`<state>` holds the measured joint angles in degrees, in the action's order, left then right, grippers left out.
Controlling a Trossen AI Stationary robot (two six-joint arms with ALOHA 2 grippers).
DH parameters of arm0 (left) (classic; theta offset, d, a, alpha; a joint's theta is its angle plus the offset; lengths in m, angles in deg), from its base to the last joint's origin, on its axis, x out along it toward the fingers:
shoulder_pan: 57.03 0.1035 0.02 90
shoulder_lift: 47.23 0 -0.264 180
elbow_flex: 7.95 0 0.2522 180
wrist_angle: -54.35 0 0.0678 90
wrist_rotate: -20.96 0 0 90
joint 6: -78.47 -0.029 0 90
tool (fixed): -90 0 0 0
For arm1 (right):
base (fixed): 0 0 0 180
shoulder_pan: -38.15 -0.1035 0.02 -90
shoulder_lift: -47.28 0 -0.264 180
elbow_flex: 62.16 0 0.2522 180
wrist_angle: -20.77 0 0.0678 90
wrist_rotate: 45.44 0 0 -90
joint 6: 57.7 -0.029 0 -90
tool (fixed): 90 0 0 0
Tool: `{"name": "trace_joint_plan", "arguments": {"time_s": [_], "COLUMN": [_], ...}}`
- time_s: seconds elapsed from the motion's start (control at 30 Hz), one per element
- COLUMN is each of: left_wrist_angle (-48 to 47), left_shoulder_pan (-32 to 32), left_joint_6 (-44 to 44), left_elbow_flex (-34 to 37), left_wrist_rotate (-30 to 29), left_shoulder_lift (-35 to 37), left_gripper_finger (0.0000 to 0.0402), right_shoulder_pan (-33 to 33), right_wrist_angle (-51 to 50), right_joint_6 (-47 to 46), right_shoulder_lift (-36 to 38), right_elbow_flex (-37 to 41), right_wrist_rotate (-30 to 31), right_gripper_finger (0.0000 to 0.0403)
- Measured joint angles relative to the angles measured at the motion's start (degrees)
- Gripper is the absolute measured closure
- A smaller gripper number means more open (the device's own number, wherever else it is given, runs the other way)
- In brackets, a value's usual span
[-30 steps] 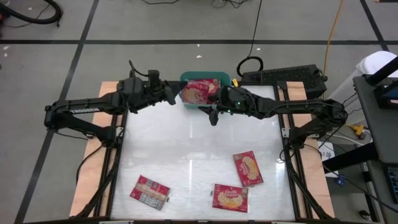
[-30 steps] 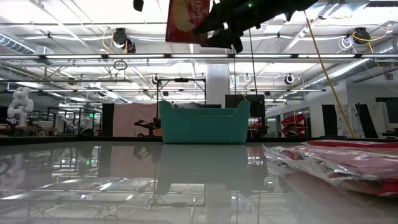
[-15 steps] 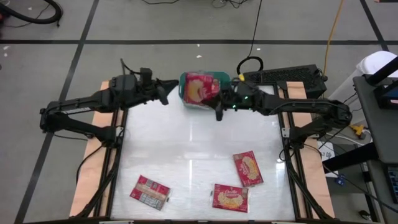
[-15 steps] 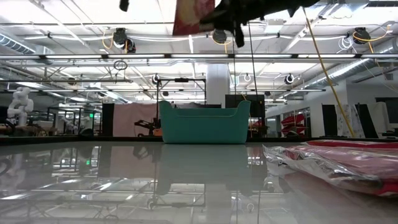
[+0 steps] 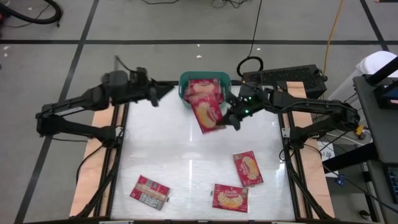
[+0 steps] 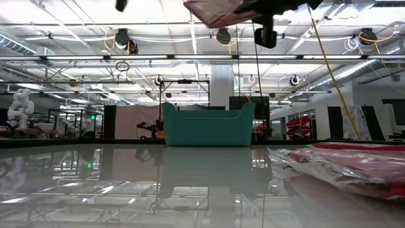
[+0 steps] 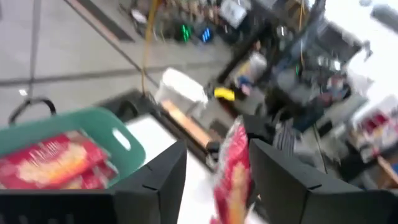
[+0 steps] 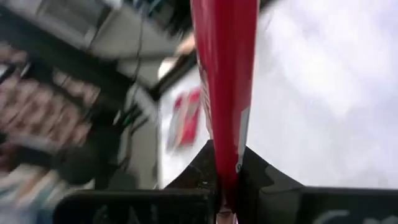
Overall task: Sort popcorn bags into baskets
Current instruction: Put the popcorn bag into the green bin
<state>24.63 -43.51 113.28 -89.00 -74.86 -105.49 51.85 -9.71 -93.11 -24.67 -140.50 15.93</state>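
Bag held in the air beside the basket, edge grip only.
Right hand (image 5: 231,116) pinches one popcorn bag (image 5: 208,112) by its edge; it could slip onto the table (image 5: 186,162) in front of the green basket (image 5: 185,79). Left hand (image 5: 157,94), spread, holds nothing.

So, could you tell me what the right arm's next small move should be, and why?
Probably carry the popcorn bag further from the teal basket, out over the table, to meet the left hand: the right gripper is shut on its edge, and the bag hangs mostly above bare table, just in front of the basket.
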Motion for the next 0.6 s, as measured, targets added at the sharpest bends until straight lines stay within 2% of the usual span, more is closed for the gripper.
{"name": "trace_joint_plan", "arguments": {"time_s": [0.13, 0.37, 0.5, 0.6], "left_wrist_angle": [1.26, 12.5, 17.02, 20.63], "left_shoulder_pan": [-0.07, -1.01, -0.68, -0.7], "left_joint_6": [-1.6, -5.62, -4.76, -3.77], "left_elbow_flex": [0.04, 0.07, 0.07, 0.09], "left_wrist_rotate": [5.91, 16.32, 21.05, 28.43], "left_shoulder_lift": [-5.76, -16.72, -22.73, -27.03], "left_gripper_finger": [0.02, 0.0164, 0.0163, 0.0163], "right_shoulder_pan": [-0.2, -0.32, -0.32, -0.32], "right_wrist_angle": [-5.83, -13.54, -16.36, -18.65], "right_joint_6": [0.01, 3.73, 7.77, 9.55], "right_shoulder_lift": [0.07, -0.69, -2.0, -3.16], "right_elbow_flex": [-0.47, -0.5, -0.5, -0.5], "right_wrist_rotate": [-6.2, -14.16, -16.59, -16.56], "right_gripper_finger": [0.0394, 0.0394, 0.0394, 0.0394]}}
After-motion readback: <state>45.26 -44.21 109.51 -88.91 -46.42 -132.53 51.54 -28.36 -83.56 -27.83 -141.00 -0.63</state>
